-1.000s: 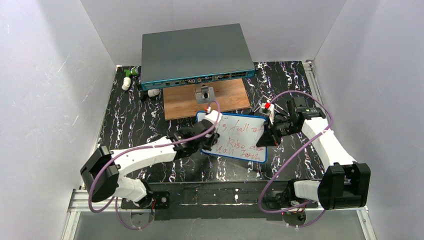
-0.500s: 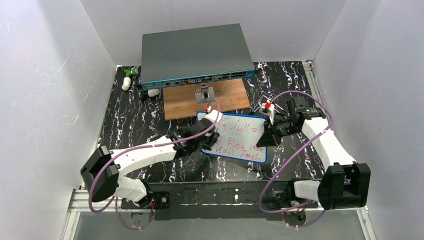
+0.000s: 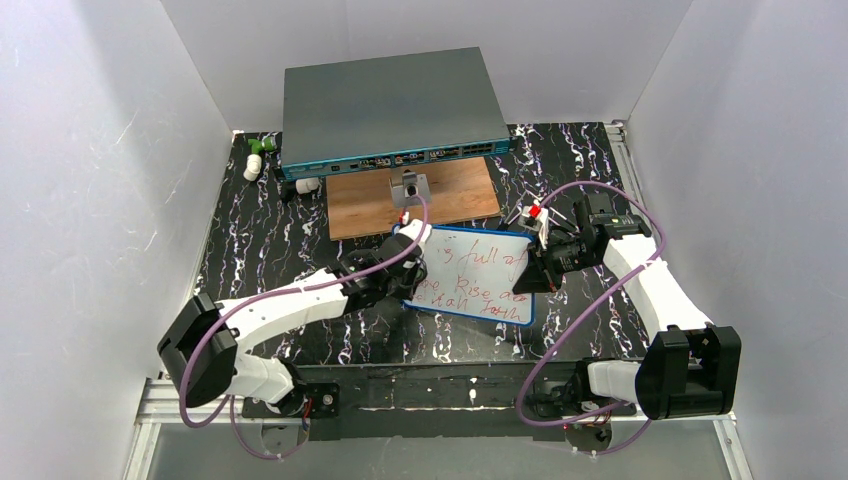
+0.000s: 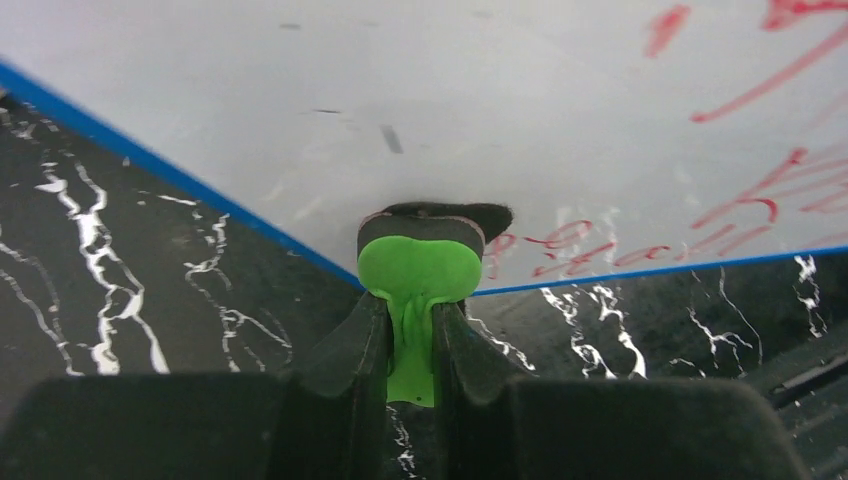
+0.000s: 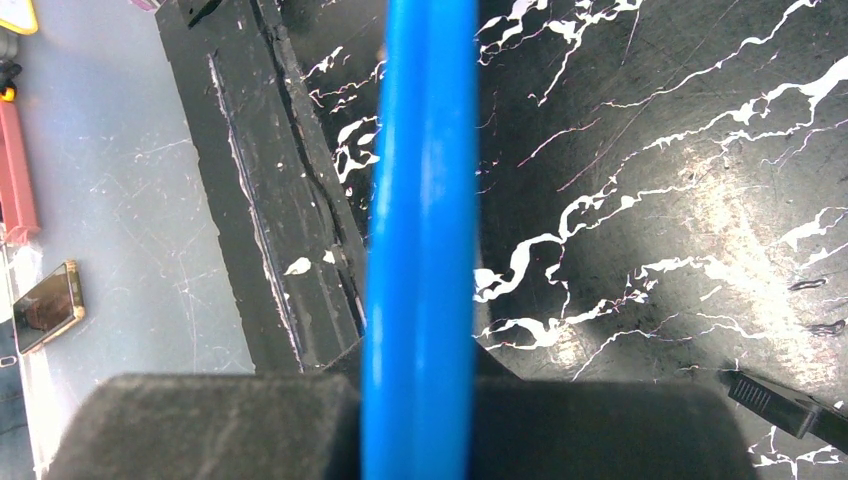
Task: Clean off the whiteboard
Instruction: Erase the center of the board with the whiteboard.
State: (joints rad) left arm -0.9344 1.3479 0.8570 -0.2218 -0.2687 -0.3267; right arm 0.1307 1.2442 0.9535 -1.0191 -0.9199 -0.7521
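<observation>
K: White walls closed the cell on three sides, with a black tabletop veined in white [image 3: 260,240] below. Where did the task's thing lie?
M: The small white rectangular whiteboard with a thin blue frame [image 3: 478,272], red handwriting on it, sat between the two pincers. Right gripper [image 5: 418,390] was clamped on its blue frame edge, which ran straight out between the jaws.
K: Left gripper [image 4: 411,335]?
M: Closed on a green plastic eraser holder with a black felt pad [image 4: 421,262]. The pad sat just ahead of the fingertips, touching the white face at the board's corner. Red strokes lay ahead and to the right of the pad. Ahead and to the left the face was white with faint grey marks.
K: Beyond the pincers?
M: Brown wooden rectangular board [image 3: 450,195] lay flat just past the whiteboard's far edge. A large flat grey-teal network switch box [image 3: 390,100] sat beyond that.
K: Whiteboard flat or lifted?
M: Lifted off the tabletop.
</observation>
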